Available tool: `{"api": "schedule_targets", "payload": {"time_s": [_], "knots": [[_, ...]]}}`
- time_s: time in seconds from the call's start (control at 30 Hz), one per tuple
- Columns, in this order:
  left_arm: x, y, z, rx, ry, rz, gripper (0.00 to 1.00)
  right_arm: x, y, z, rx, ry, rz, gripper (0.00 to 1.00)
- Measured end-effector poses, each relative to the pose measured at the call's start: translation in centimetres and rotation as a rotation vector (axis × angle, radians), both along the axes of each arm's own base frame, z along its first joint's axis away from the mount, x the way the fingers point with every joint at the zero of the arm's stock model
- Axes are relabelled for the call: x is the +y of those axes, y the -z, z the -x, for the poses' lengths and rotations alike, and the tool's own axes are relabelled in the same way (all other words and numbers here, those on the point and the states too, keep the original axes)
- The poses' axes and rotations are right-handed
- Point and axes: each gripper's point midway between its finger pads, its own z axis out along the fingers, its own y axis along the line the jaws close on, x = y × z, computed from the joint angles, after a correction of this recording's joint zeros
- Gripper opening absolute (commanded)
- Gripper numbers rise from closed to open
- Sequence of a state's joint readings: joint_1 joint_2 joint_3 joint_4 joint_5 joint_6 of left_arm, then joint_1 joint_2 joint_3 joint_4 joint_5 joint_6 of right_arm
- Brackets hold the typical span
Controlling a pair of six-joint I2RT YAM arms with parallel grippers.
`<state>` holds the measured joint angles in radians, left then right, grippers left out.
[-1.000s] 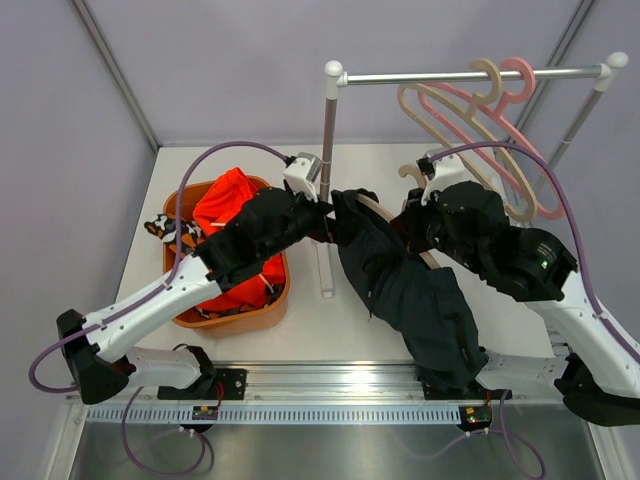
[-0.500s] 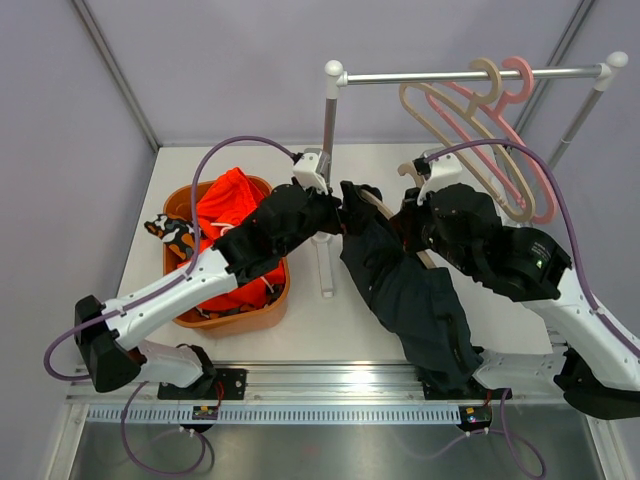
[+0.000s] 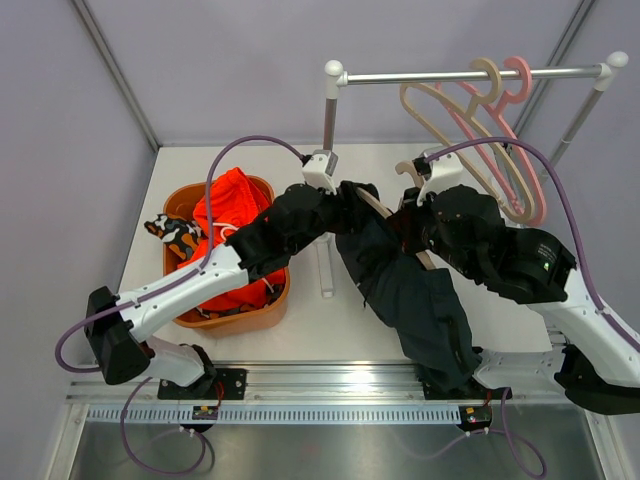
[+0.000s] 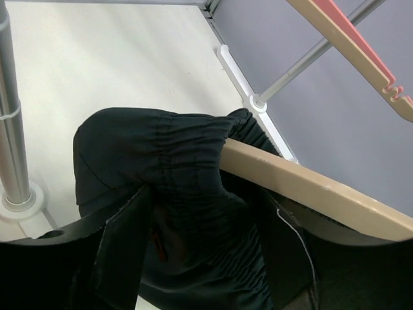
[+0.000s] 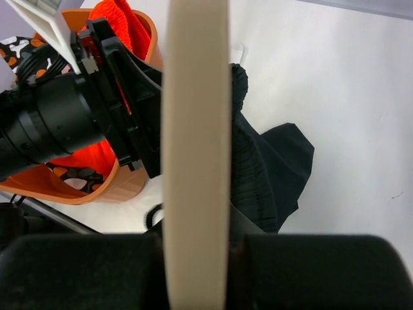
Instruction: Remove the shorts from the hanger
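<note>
Shorts [image 4: 174, 194] between left gripper's open fingers

Both arms reach inward and meet mid-table. The left gripper [image 3: 345, 205] is closing on the navy shorts [image 3: 410, 295]; the right gripper [image 3: 405, 225] grips the beige hanger [image 5: 195, 155].

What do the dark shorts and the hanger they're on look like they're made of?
The dark shorts look like thin, matte woven fabric, gathered into fine ribs at an elastic waistband. The hanger looks like smooth tan plastic or painted wood; its even, grainless surface leaves that open.
</note>
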<state>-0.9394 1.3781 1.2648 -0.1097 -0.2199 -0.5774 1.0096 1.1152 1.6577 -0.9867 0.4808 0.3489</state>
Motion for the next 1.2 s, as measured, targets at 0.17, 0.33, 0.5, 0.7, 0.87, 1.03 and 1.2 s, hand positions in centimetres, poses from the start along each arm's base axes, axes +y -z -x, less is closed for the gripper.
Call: {"api": "schedule_targets", "payload": {"time_s": [0.17,0.33,0.5,0.7,0.87,1.03,1.2], "knots": [[-0.4,0.0,-0.2,0.005,-0.003,0.003,0.25,0.2,0.0,0.2,0.001,-0.006,0.004,0.0],[0.2,-0.1,-0.6,-0.005,-0.038,-0.025,0.0,0.1,-0.2,0.3,0.0,-0.005,0.004,0.0],[1.2,-1.6,-1.6,-0.039,-0.099,-0.035,0.0,-0.2,-0.5,0.7,-0.002,-0.001,-0.005,0.0],[2.4,-1.5,-5.0,-0.035,-0.183,-0.071,0.0,-0.5,-1.1,1.0,-0.01,-0.002,-0.021,0.0],[2.2,0.6,-7.0,-0.005,-0.206,-0.112,0.0,-0.8,-0.7,1.2,-0.004,-0.003,-0.004,0.0],[1.6,2.6,-7.6,0.026,-0.191,-0.14,0.0,-0.8,-0.6,1.3,0.001,-0.011,0.002,0.0],[0.7,3.8,-7.5,0.047,-0.15,-0.149,0.0,-1.0,-0.7,1.4,-0.005,-0.013,0.002,0.0]]}}
